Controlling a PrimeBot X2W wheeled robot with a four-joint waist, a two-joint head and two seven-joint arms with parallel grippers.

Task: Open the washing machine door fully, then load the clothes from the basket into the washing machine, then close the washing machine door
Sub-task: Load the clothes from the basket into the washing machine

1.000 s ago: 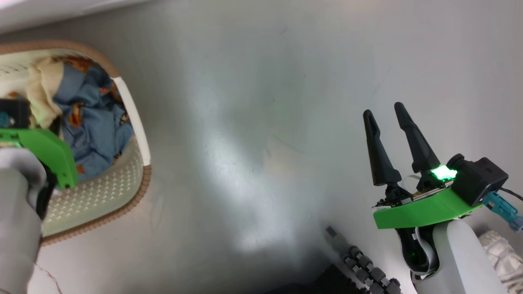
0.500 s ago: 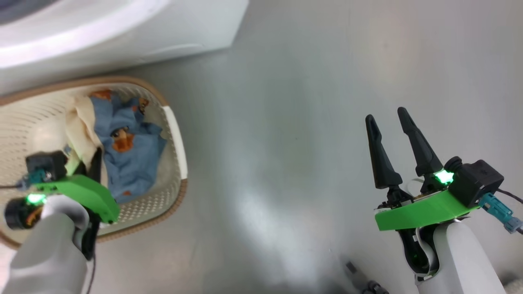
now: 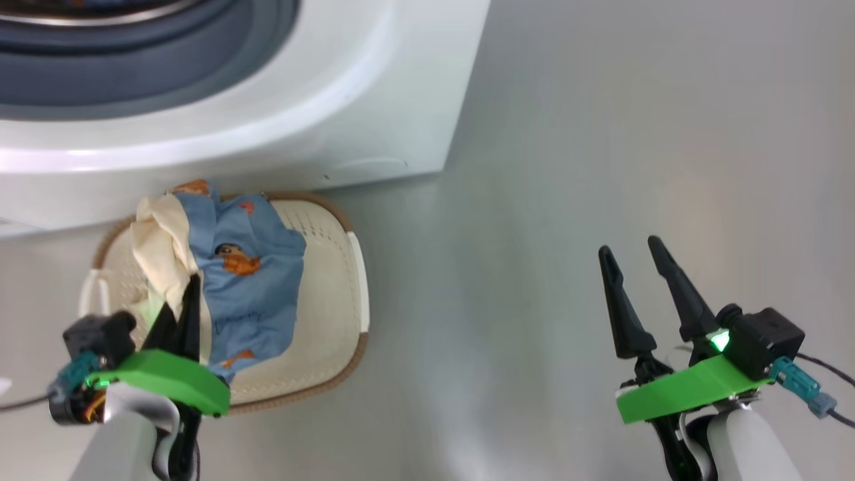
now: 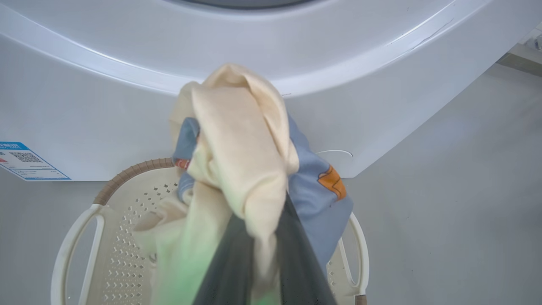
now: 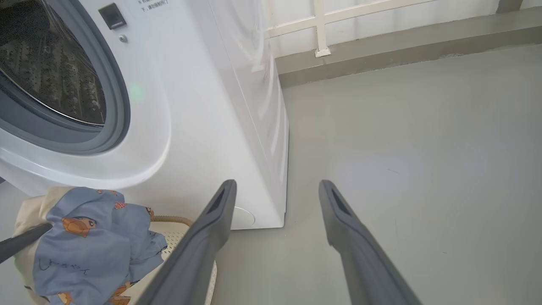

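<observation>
my left gripper was clamped on the clothes, with the cream cloth bunched on top and the blue cloth with orange marks hanging to its right. the bundle hung over the basket, which sat on the floor just in front of the washing machine, its far rim close under the white front panel. in my left wrist view the top of the bundle reached up across the curved lower edge of the machine's front, and the blue sticker sat at the lower left corner. above that edge the grey-blue rubber ring curved round the steel drum (its mouth stood uncovered in my right wrist view). the machine's right corner ended near the basket's white handle. from there open grey floor ran out to a low ledge at the wall. my right gripper hung over that floor, well apart from basket and machine, jaws spread wide and holding nothing.

since a second before, my head camera had swung, bringing the machine into the head view. the clothes, which had been lying down inside the basket, had risen above it. my right gripper's spread was unchanged.
</observation>
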